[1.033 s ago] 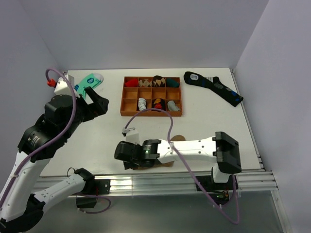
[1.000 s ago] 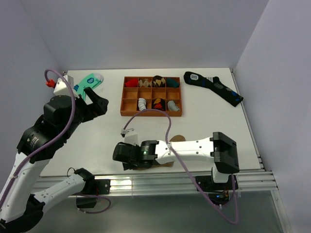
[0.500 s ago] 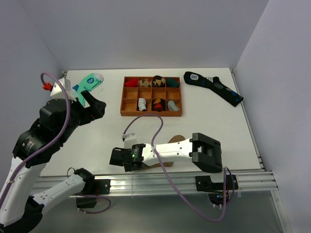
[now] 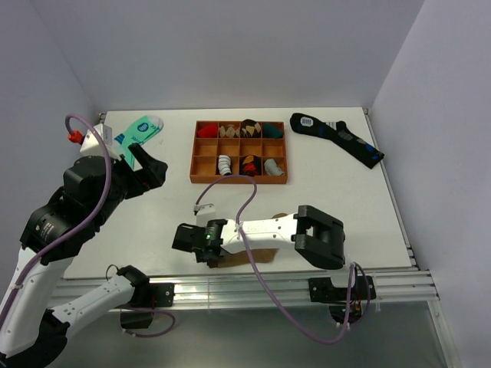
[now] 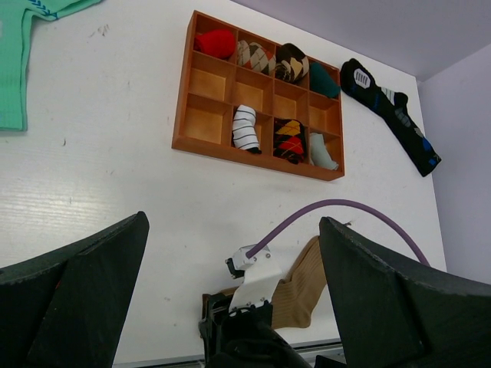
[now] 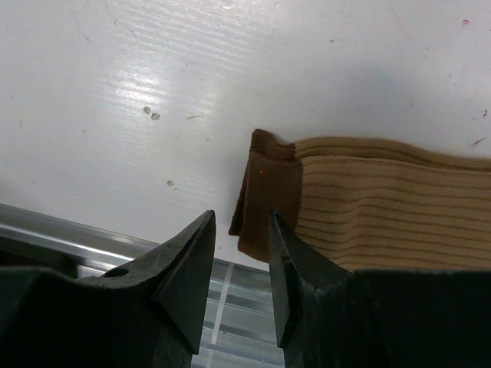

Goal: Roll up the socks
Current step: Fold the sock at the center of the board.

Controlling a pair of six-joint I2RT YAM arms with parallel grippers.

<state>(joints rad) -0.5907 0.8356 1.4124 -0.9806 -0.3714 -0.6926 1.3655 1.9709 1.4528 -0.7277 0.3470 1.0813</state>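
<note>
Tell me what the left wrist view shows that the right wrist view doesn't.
Only left wrist: the wooden tray, the mint-green sock, the navy sock and the left hand, wide open. Only right wrist: the darker cuff up close, its corner between the parted fingers of the right hand. Both: the tan socks on the white table.

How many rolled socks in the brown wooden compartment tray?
7 in the tray. Far row: red roll, tan argyle roll, brown argyle roll, dark teal roll. Near row: white striped roll, red-yellow argyle roll, pale grey roll. Other compartments look empty; none seems hidden.
</note>
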